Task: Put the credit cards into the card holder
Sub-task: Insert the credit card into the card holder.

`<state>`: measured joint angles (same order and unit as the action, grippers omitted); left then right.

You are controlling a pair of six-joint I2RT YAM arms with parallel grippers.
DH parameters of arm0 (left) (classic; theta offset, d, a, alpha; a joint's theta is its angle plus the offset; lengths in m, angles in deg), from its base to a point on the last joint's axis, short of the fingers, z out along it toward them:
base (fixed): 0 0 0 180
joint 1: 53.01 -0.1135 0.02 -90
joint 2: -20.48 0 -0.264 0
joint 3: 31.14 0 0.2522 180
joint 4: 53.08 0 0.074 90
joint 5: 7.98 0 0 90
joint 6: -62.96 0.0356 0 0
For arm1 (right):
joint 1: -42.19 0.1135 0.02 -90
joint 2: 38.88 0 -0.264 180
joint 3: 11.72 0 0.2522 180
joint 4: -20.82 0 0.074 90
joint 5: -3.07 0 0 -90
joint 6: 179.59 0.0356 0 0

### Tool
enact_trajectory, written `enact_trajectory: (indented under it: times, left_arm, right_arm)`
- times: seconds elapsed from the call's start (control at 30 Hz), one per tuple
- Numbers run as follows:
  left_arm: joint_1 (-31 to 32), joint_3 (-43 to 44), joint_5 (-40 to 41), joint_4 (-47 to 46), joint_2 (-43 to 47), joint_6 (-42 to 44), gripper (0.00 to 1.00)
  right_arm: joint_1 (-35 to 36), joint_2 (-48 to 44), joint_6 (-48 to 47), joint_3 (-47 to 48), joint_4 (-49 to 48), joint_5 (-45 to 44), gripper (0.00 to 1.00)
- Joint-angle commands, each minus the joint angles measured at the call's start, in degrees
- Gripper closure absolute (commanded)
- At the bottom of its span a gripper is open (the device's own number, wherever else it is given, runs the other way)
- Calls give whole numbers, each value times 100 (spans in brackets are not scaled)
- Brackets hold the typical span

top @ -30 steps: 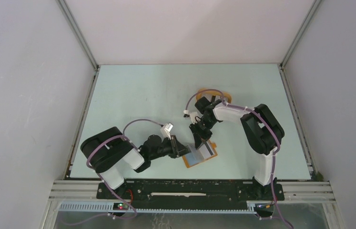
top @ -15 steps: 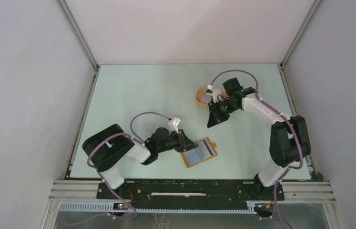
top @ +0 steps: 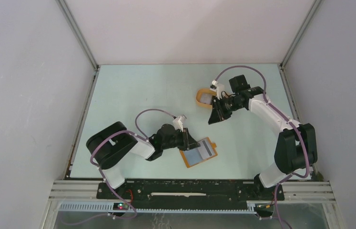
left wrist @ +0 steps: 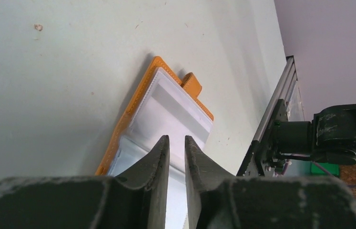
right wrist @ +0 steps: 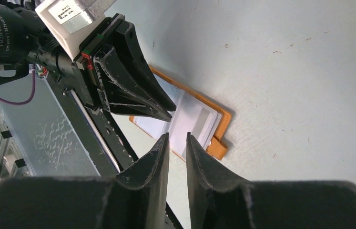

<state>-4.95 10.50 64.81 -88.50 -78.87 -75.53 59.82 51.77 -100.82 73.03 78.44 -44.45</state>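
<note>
Tabletop (top: 142,95): pale green, walled on three sides by white panels.

Right arm (top: 280,119): rises from its base at the near right and reaches back toward the middle of the far half. Left arm (top: 118,150): low and folded, stretched rightward along the near edge.

Tray (top: 198,100): oval, orange rim, far centre, partly under the right wrist. A pale grey patch lies inside. Too small to say whether it is credit cards.

Card holder (top: 199,152): near centre of the tabletop, lying open and flat, well apart from the tray. It has an orange border and clear sleeves inside. The sleeves read whitish to bluish grey from above and plain white in the left wrist view (left wrist: 176,107). I cannot tell whether a card sits in them.

Right hand (top: 213,118): between tray and card holder, pointing down toward the near left. Fingers (right wrist: 159,152) nearly pressed together, thin slit, nothing between them.

Left hand (top: 191,142): at the card holder's left edge. Its tip (right wrist: 167,114) lies over a sleeve. Fingers (left wrist: 159,157) drawn close, narrow slit, nothing seen gripped.

Closing tab (left wrist: 192,83): orange, juts from the holder's right edge.
</note>
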Motion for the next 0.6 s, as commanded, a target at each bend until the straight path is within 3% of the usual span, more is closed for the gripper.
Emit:
enact_trajectory:
  times: [0.0, 0.17, 0.33, 0.57]
  left_arm:
    - [21, 137, 64, 263, 395, 437, 77]
    - [24, 50, 419, 958, 1293, 971, 75]
    - [23, 205, 955, 2480, 2639, 1799, 68]
    - [-6, 925, 1517, 4708, 4519, 2662, 40]
  right_arm:
    - [-79, -272, -217, 0, -114, 9, 72]
    - [-178, -462, -318, -48, -308, -408, 71]
    - [-224, -583, -354, -36, -621, -913, 62]
    - [-295, -48, -411, 589, -706, -1418, 55]
